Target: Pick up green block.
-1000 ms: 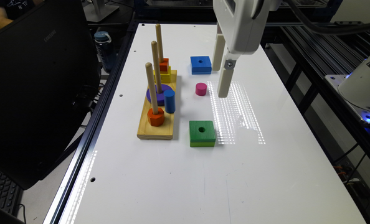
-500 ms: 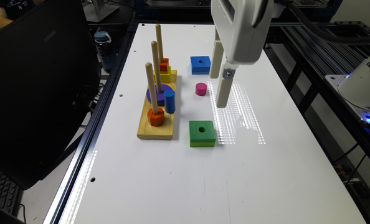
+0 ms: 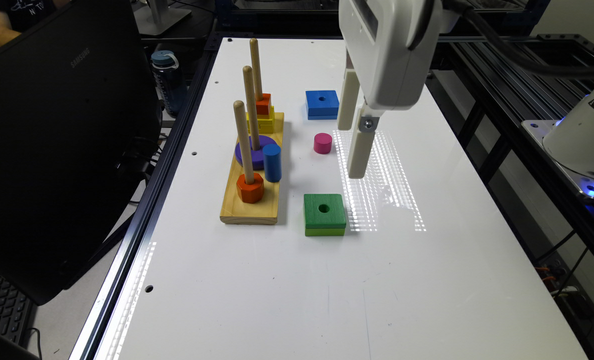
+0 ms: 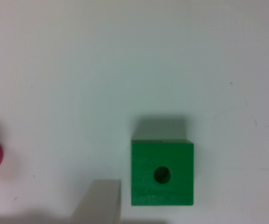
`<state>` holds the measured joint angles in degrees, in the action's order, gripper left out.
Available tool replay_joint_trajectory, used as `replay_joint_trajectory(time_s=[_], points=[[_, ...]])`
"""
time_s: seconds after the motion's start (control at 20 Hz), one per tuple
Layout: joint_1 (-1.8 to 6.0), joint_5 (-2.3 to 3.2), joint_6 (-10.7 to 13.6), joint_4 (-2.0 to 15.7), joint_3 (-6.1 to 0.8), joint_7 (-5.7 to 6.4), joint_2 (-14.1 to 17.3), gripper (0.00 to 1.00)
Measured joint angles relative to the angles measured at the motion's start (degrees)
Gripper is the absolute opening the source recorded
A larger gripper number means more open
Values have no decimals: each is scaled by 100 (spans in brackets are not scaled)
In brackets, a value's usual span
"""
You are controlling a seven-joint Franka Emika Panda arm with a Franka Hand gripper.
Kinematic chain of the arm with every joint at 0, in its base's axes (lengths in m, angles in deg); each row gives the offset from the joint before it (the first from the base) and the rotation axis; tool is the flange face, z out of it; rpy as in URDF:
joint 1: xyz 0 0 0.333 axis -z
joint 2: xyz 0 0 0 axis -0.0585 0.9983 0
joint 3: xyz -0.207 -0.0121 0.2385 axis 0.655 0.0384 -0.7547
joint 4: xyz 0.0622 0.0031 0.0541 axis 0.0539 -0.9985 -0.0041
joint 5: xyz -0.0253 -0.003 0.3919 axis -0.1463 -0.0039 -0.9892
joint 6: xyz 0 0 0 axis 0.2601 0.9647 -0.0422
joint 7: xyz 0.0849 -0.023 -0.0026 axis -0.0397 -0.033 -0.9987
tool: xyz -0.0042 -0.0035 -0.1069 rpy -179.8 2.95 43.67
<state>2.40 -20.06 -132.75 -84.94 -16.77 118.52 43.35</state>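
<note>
The green block (image 3: 325, 214) lies flat on the white table (image 3: 287, 300), a square with a dark green top, lime sides and a round centre hole. My gripper (image 3: 351, 151) hangs above the table, behind the block and slightly toward the exterior view's right, not touching it. In the wrist view the green block (image 4: 162, 173) sits between the spread fingers (image 4: 102, 201), closer to one of them. The gripper (image 4: 190, 189) is open and holds nothing.
A wooden peg board (image 3: 252, 200) with three upright pegs and stacked coloured pieces stands at the exterior view's left of the block. A blue square block (image 3: 322, 104) and a pink cylinder (image 3: 322, 143) lie behind it. A black laptop (image 3: 52, 140) borders the table's left edge.
The gripper has come forward toward the green block, still open. The blocks have not moved.
</note>
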Motion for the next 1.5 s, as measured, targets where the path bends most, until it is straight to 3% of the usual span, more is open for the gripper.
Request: replay_joint_trajectory(time_s=[0.15, 0.6, 1.3, 1.5], points=[[4, 5, -12, 5, 1, 0, 70, 100], [85, 98, -101, 24, 16, 0, 211, 100], [90, 133, -268, 88, 30, 0, 435, 100], [91, 203, -451, 92, 46, 6, 657, 100]])
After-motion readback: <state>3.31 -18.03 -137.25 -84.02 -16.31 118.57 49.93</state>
